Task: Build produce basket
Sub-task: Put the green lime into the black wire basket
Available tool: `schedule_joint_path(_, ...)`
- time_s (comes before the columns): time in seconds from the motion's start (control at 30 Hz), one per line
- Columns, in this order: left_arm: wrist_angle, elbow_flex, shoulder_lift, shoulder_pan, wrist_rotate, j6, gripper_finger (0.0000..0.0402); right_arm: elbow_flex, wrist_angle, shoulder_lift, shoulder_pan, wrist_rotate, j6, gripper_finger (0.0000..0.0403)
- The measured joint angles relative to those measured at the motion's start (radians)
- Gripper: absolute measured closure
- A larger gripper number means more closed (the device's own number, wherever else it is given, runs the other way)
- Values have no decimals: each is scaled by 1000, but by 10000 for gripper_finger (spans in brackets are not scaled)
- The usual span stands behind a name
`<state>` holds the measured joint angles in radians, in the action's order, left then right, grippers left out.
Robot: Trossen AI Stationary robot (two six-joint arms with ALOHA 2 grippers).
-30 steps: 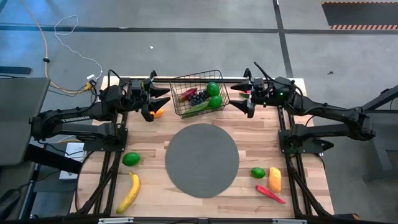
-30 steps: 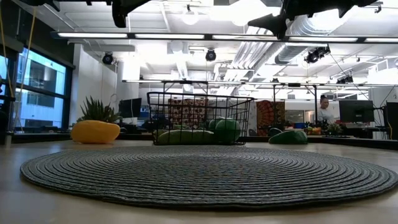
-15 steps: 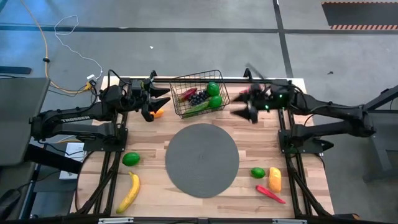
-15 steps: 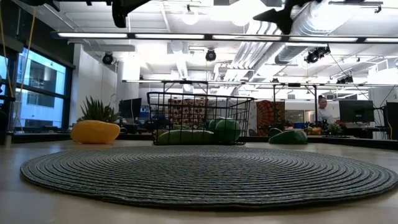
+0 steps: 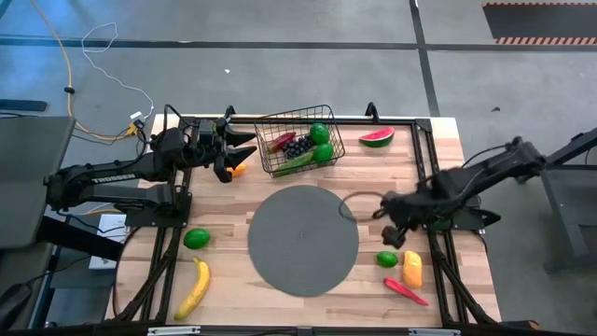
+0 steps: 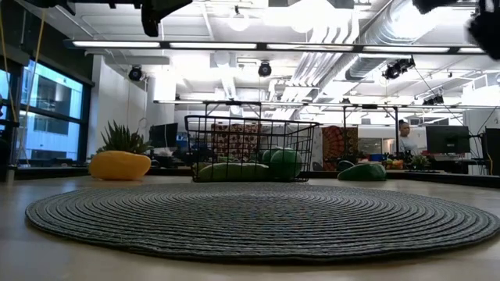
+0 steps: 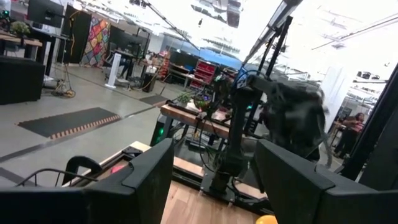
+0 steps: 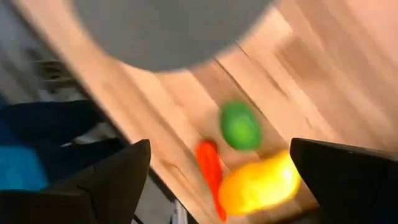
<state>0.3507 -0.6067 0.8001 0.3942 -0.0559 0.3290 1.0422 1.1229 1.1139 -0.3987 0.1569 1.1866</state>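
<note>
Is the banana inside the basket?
No, the banana lies on the table's near left corner, far from the basket at the back edge.

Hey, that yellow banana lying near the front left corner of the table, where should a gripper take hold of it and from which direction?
Grip the banana at its middle, coming straight down from above. It lies flat on the table, curved and long, so fingers should close across its narrow width. The space around it looks clear, the nearest lime sitting apart. This looks like the left gripper's side.
</note>
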Motion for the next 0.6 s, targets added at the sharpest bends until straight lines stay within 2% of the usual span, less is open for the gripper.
schedule_joint_path(0.13,-25,0,0,0,0,0,186,-25,52,107,-78,4,112,34)
schedule_joint_path(0.37,-40,0,0,0,0,-13,186,-31,42,280,-126,23,117,34)
schedule_joint_path(0.6,-40,0,0,0,8,-18,186,-31,-78,412,-151,63,89,34)
